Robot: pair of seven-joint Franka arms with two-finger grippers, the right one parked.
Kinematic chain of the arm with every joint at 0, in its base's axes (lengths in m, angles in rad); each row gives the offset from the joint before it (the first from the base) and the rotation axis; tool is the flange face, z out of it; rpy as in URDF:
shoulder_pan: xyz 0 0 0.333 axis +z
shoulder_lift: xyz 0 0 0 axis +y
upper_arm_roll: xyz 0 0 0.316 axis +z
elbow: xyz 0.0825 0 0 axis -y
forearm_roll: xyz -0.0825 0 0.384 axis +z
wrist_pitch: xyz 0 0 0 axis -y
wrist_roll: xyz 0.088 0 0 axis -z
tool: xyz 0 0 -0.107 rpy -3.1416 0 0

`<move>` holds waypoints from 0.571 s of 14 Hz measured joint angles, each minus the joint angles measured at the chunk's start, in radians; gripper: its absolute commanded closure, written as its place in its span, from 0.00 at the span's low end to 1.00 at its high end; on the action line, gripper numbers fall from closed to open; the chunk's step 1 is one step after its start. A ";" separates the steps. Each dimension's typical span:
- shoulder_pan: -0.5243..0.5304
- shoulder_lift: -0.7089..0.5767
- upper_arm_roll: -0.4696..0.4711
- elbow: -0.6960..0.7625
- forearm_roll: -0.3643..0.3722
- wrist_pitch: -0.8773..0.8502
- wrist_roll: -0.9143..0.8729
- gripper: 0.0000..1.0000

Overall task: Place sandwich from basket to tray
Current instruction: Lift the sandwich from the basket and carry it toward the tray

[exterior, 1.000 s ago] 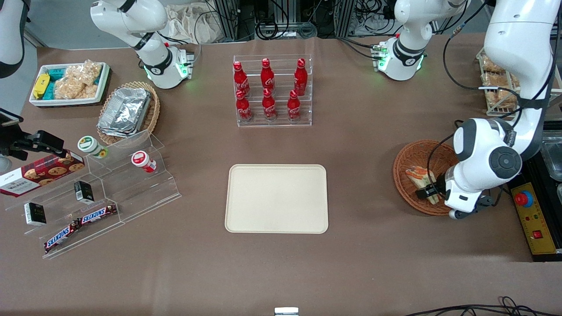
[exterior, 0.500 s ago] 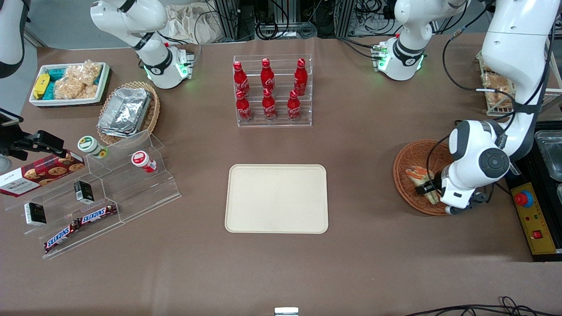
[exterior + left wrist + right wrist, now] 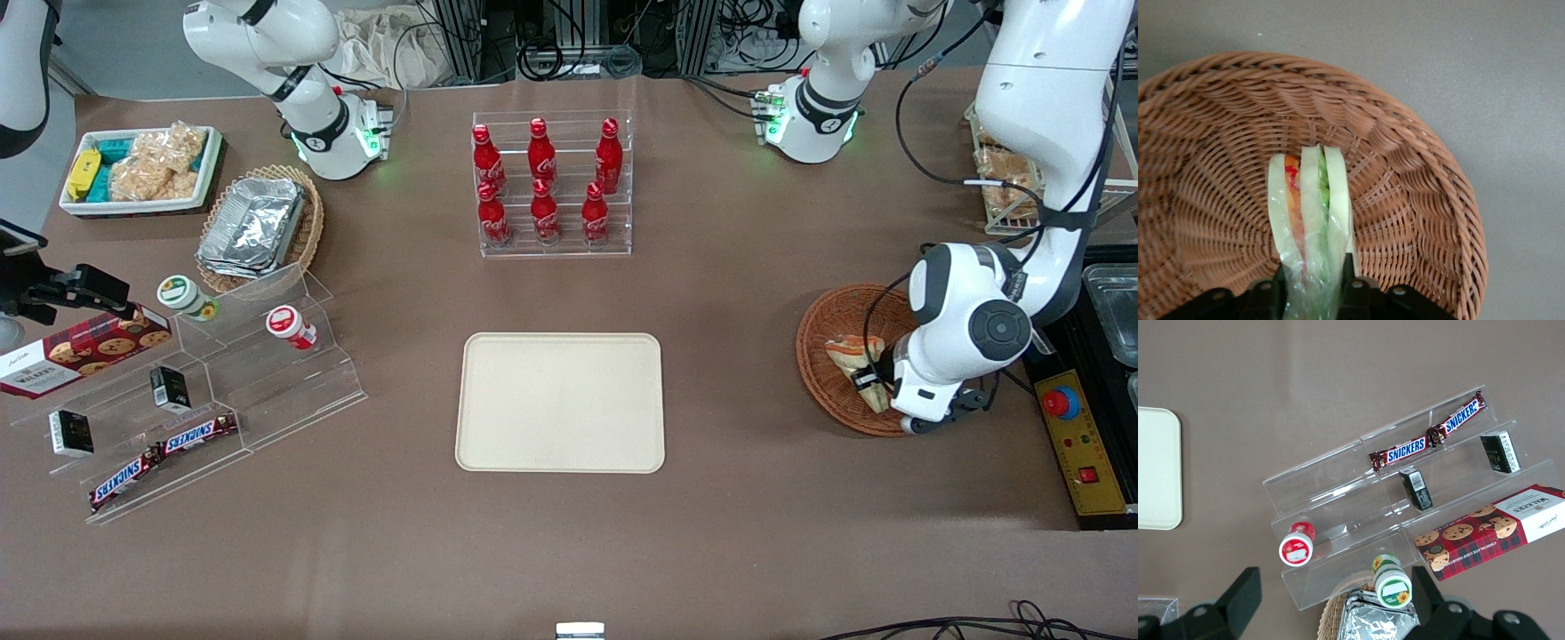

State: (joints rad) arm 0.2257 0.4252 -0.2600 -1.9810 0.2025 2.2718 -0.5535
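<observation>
The sandwich (image 3: 852, 352), a wrapped wedge with pale bread and green and orange-red layers, stands on edge in the round reddish-brown wicker basket (image 3: 807, 345) toward the working arm's end of the table. My left gripper (image 3: 864, 382) is down in the basket, shut on the sandwich's nearer end. In the left wrist view the black fingers (image 3: 1349, 283) press both sides of the sandwich (image 3: 1310, 207) over the basket's weave (image 3: 1418, 173). The cream tray (image 3: 560, 402) lies flat mid-table, bare, and its edge shows in the right wrist view (image 3: 1158, 467).
A clear rack of red cola bottles (image 3: 551, 182) stands farther from the camera than the tray. A yellow control box (image 3: 1080, 440) sits beside the basket at the table's end. A clear stepped stand with snacks (image 3: 196, 391) is toward the parked arm's end.
The arm lowered a little into the basket. The sandwich was already standing up on edge, and the fingers closed on it.
</observation>
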 measured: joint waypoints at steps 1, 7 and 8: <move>0.000 -0.019 -0.004 0.020 0.000 -0.066 0.000 1.00; -0.002 -0.119 -0.072 0.386 -0.074 -0.614 0.079 0.98; -0.002 -0.120 -0.072 0.466 -0.101 -0.675 0.114 0.97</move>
State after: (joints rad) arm 0.2241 0.3048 -0.3320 -1.5145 0.1020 1.5967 -0.4395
